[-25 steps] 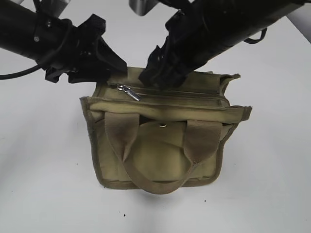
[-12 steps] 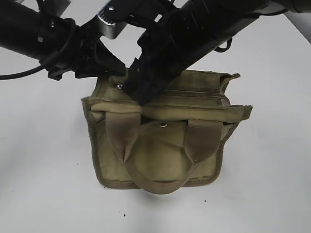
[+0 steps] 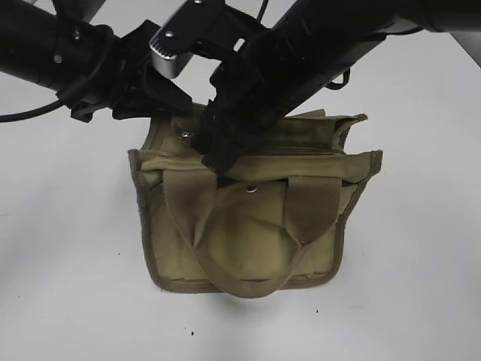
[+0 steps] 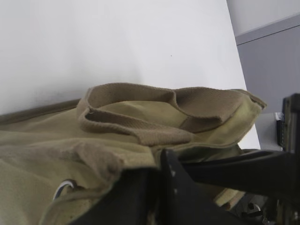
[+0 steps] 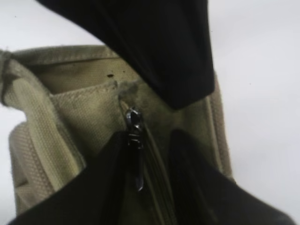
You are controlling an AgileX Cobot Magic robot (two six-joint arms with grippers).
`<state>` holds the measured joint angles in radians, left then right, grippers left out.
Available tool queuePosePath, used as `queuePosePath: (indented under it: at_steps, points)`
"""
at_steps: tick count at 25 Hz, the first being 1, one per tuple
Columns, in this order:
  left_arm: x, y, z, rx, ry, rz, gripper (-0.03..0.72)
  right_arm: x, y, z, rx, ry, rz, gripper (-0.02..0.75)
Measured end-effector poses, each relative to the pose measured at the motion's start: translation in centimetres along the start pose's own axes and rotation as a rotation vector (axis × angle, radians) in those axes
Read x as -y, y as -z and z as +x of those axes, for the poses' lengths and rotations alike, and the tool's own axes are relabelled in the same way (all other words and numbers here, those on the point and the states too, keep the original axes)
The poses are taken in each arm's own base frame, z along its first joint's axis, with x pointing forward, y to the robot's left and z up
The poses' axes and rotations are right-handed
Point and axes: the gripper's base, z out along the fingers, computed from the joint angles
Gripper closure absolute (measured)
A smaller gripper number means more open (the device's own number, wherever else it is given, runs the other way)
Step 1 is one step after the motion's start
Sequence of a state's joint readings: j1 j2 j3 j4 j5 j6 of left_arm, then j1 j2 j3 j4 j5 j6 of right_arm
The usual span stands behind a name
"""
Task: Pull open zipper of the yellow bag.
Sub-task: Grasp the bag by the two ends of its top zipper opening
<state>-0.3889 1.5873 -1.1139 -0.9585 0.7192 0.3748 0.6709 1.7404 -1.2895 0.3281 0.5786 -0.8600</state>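
Left gripper: black, at the far left corner of the bag, jaws pressed together on the canvas rim there; it reads as a pinch that steadies the bag.
Bag: small olive-khaki tote, upright on a white table, middle of the scene, handles hanging down the near face.
Snap: round metal button on the near pocket, just below the right gripper.
Zipper: runs along the top from left to right; it looks shut along the stretch that shows.
Pull tab: small, silvery, near the left end of the zipper, lying along the teeth.
Right gripper: reaches across from the right and comes down over the tab; jaws stand apart, one each side of the tab, not visibly clamped on it.
Risk, tab: a thin flat tab could slide out if the jaws close off-centre or catch only its edge.
Risk, cloth: jaws may bite the tape beside the tab, so a pull would drag the bag instead.
Risk, hold: if the left pinch slips, the soft bag would fold or slide rightward.
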Motion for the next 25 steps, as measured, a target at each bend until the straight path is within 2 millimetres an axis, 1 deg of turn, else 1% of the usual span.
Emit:
queuePosePath:
  at_steps: [2, 5, 7, 8, 12, 15, 19, 21, 25]
  points:
    - [0.0, 0.0, 0.0, -0.001, 0.001, 0.0, 0.658, 0.1, -0.2, 0.1, -0.014, 0.019, 0.005, 0.512]
    - [0.0, 0.0, 0.0, -0.001, 0.0, -0.001, 0.657, 0.0, -0.4, 0.3, -0.043, 0.029, -0.013, 0.622]
    - [0.0, 0.0, 0.0, -0.002, 0.0, -0.001, 0.657, -0.1, -0.6, 0.5, -0.062, 0.03, -0.031, 0.71]
    - [0.0, 0.0, 0.1, -0.004, 0.0, 0.0, 0.657, -0.2, -0.6, 0.6, -0.068, 0.03, -0.037, 0.733]
    - [0.0, 0.0, 0.1, -0.011, -0.001, 0.003, 0.657, -0.2, -0.6, 0.7, -0.082, 0.018, -0.046, 0.736]
    - [0.2, -0.1, 0.2, -0.014, -0.002, 0.007, 0.658, -0.2, -0.1, 0.8, -0.105, -0.032, -0.04, 0.736]
    - [0.3, -0.1, 0.2, -0.014, 0.005, 0.017, 0.659, 0.6, 1.6, 1.8, -0.166, -0.126, -0.035, 0.736]
    - [0.4, 0.0, 0.2, -0.013, 0.007, 0.02, 0.659, 1.1, 2.7, 2.5, -0.198, -0.178, -0.041, 0.736]
    - [0.4, 0.1, 0.2, -0.01, 0.005, 0.021, 0.659, 2.4, 5.0, 4.5, -0.291, -0.31, -0.057, 0.736]
